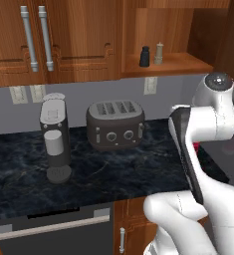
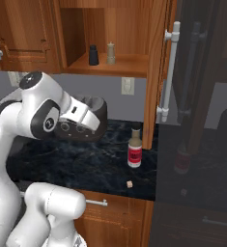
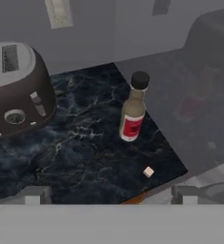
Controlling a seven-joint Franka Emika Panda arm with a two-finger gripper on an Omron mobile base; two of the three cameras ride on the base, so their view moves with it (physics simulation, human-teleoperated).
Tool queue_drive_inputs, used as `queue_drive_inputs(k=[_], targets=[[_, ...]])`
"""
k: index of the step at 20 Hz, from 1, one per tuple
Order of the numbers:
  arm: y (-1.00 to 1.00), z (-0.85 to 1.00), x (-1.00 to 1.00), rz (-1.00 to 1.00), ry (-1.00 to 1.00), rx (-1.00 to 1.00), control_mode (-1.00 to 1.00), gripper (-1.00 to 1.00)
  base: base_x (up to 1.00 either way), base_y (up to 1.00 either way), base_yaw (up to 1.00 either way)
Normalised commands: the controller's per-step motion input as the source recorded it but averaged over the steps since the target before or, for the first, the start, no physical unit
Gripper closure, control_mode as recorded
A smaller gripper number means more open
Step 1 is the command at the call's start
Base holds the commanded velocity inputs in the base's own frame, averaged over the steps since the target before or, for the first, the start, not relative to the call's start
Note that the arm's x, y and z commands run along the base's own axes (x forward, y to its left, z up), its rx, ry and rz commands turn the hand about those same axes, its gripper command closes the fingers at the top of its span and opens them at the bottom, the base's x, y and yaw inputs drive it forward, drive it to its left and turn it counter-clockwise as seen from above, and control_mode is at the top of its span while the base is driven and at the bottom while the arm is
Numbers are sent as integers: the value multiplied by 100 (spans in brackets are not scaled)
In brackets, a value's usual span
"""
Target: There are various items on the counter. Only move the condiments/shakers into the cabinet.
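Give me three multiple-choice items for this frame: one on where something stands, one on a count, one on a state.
1. Where does the sauce bottle stand?
A. on the shelf niche
B. on the counter
C. on the toaster

2. How many shakers stand in the cabinet niche?
A. none
B. two
C. four

3. How is the end effector?
A. open and holding nothing
B. shut on the bottle
C. shut on a shaker

Key: 1 B, the bottle is upright on the dark stone near a small tan cube. 2 B, a black shaker and a tan shaker stand side by side. 3 A, its fingertips are wide apart, the bottle beyond them.
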Motion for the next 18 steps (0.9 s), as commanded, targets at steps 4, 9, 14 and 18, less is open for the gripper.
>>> queue_drive_inputs(k=[4,9,14,18], targets=[[-42,-26,-23,1,15,0,-100,-100,0,0,0],[-41,-30,0,8,13,0,-100,-100,0,0,0],[-44,-30,0,5,6,0,-100,-100,0,0,0],[-47,-28,0,5,0,1,-100,-100,0,0,0]])
